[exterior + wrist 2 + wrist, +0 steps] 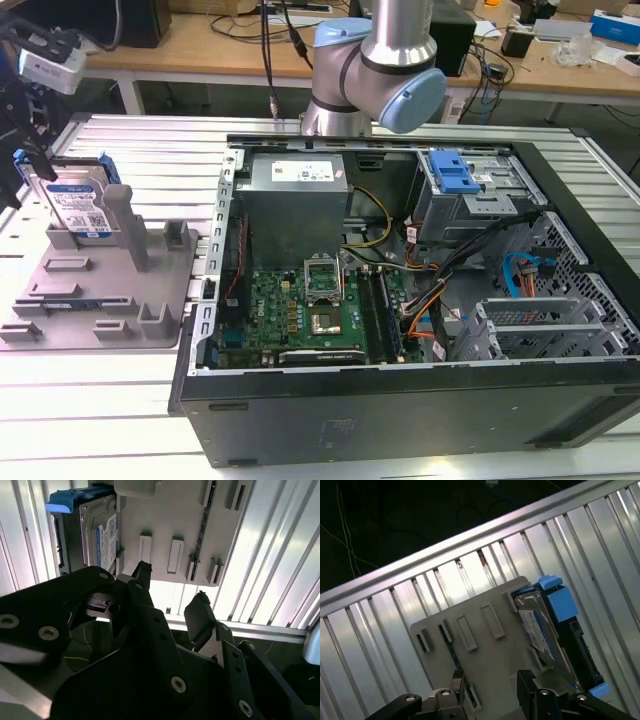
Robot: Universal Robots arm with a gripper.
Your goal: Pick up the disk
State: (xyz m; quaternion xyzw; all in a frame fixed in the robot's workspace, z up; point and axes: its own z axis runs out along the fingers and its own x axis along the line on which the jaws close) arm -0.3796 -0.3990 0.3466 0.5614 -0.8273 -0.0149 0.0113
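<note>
The disk (pixel 78 207) stands on edge in a slot at the far left corner of the grey slotted tray (pixel 95 295), its broad labelled face upright and turned toward the near side in the exterior view. Its thin top edge runs left to right along the tray's far border. I cannot tell whether its longer side lies along the slot or stands up.

A grey post (pixel 121 222) rises just beside the disk on its right. On its left and far sides the ribbed metal table (pixel 140 140) lies bare. The open computer case (pixel 400 300) sits well apart to the right.

The disk is silver metal with a white-and-blue label and blue rails on its sides, one blue end projecting past the tray's edge in the first wrist view.

The gripper (pixel 171 587) hangs above the tray with its two black fingers (pixel 526 680) spread apart and nothing between them. It is near the disk but not touching it. In both wrist views the disk lies off to one side of the gap.
</note>
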